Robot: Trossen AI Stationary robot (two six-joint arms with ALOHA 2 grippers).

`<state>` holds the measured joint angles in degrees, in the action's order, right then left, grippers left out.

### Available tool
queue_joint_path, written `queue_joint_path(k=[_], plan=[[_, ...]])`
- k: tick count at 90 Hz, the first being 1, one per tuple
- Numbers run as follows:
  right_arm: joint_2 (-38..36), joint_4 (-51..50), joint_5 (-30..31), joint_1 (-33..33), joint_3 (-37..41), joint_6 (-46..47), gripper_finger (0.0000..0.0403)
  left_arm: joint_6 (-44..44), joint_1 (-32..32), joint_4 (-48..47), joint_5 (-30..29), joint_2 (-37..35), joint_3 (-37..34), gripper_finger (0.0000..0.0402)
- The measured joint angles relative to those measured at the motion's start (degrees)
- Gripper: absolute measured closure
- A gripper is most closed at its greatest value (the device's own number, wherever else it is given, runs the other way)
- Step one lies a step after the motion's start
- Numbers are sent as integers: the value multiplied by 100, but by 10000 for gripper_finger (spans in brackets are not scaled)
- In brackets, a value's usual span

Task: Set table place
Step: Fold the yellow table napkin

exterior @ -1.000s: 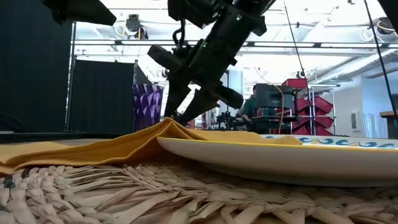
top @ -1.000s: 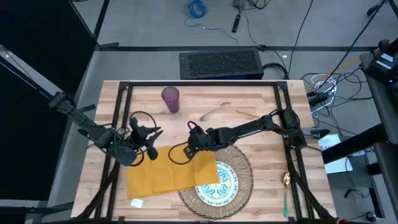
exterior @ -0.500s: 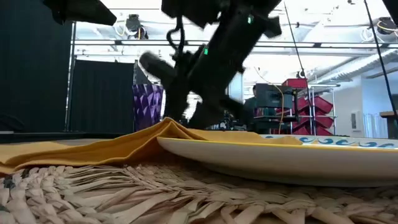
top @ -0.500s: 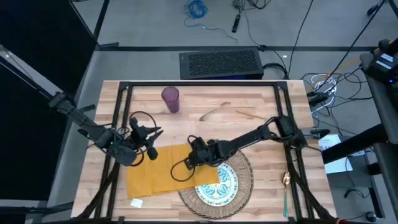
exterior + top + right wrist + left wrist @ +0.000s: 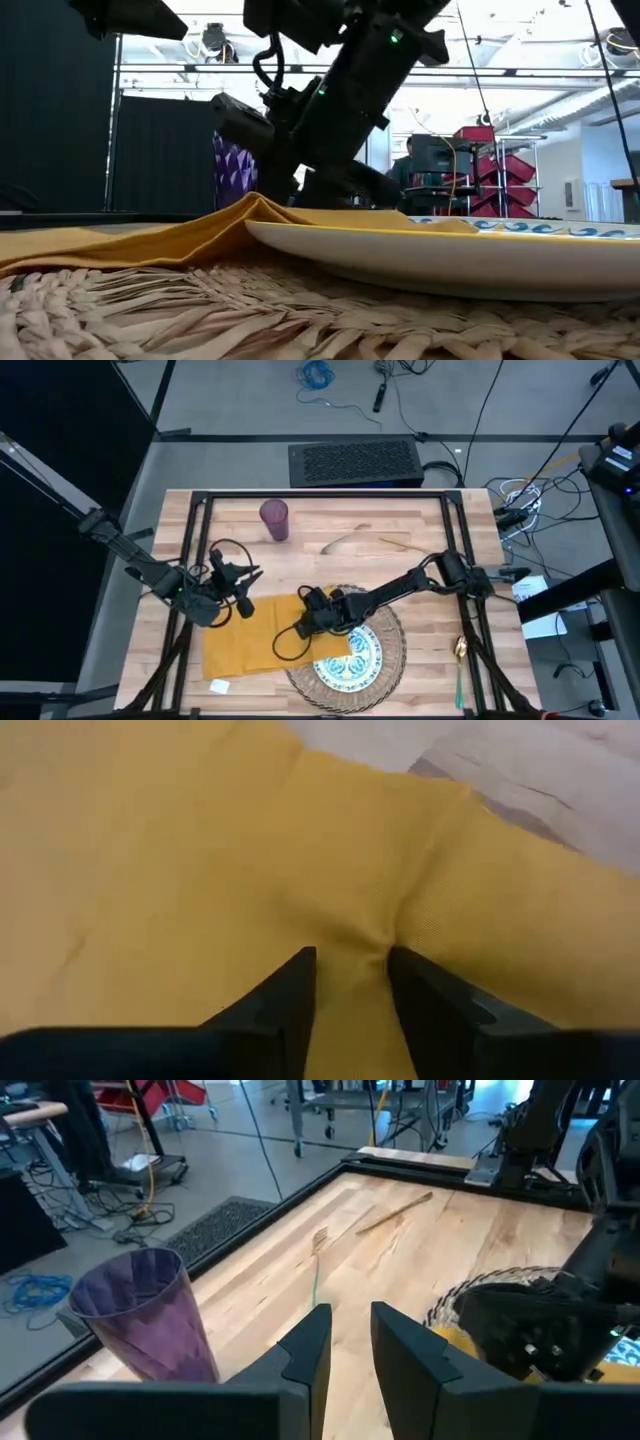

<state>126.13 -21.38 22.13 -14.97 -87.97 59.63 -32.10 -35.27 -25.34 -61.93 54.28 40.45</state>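
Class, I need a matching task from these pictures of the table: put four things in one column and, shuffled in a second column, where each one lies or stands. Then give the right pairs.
Things:
1. purple tumbler
2. yellow napkin
3. patterned plate
4. teal-handled spoon

Places:
A. on the round woven mat
B. by the table's right edge, inside the black frame
C. upright near the far left corner
D. spread flat left of the plate, one edge lying over it, under the right gripper

Pairs: 1-C, 2-D, 3-A, 4-B
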Motion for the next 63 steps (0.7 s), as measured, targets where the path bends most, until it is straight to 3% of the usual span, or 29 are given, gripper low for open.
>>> queue_joint_path(k=[18,53,63], plan=[[0,-335,51,38,-481,-670,396,0,0,2,0,0,0,341],[0,-427,149,71,-569,-944,399,37,0,2,114,1,0,341],[0,-427,-217,105,-569,-976,376,106,0,67,158,1,0,341]])
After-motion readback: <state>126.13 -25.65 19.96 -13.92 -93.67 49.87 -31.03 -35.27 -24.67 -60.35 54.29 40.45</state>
